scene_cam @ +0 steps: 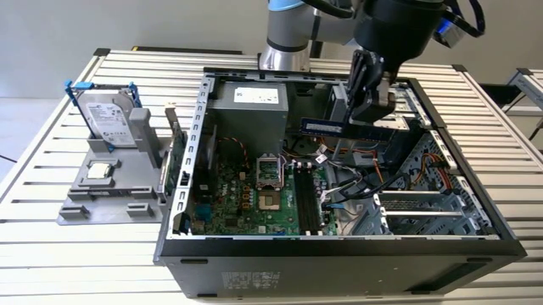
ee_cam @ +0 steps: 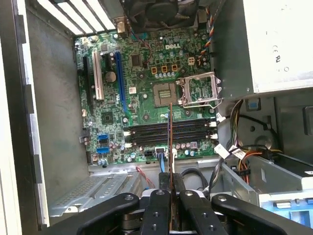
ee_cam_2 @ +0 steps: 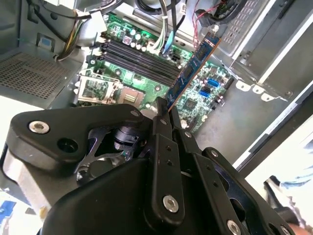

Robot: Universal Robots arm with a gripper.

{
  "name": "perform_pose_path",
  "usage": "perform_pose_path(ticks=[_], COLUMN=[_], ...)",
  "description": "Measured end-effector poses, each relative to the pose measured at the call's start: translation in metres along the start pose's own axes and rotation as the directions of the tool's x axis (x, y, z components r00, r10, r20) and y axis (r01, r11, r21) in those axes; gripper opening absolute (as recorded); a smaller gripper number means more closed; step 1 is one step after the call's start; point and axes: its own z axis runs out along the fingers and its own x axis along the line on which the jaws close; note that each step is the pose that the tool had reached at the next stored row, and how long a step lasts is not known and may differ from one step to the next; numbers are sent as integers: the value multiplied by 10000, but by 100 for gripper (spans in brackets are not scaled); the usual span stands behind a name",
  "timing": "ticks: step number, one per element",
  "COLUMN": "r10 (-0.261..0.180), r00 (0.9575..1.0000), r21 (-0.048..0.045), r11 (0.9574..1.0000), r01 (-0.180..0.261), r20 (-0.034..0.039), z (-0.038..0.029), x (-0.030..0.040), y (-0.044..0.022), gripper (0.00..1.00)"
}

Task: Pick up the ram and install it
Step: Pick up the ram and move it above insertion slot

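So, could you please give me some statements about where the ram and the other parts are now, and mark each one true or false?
1. The hand grips the ram over the open case. True.
2. The ram is seated in one of the memory slots. False: the slots are empty, and the hand holds the ram in the air above them.
3. The hard drive stands upright on the grey holder, outside the case. True.
4. A cooler covers the CPU socket. False: the socket is uncovered and its metal frame is flipped open.
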Motion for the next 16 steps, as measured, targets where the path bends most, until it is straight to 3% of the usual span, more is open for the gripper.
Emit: perform_pose_path(ticks=[10,16], r10=[1033,1823], r00=[9946,9832], r21=[-79,-143], r11=[9946,9832], r01=[-1032,-1822], r20=[51,83], z=[1,1], x=[0,0], y=[0,0], gripper=[0,0])
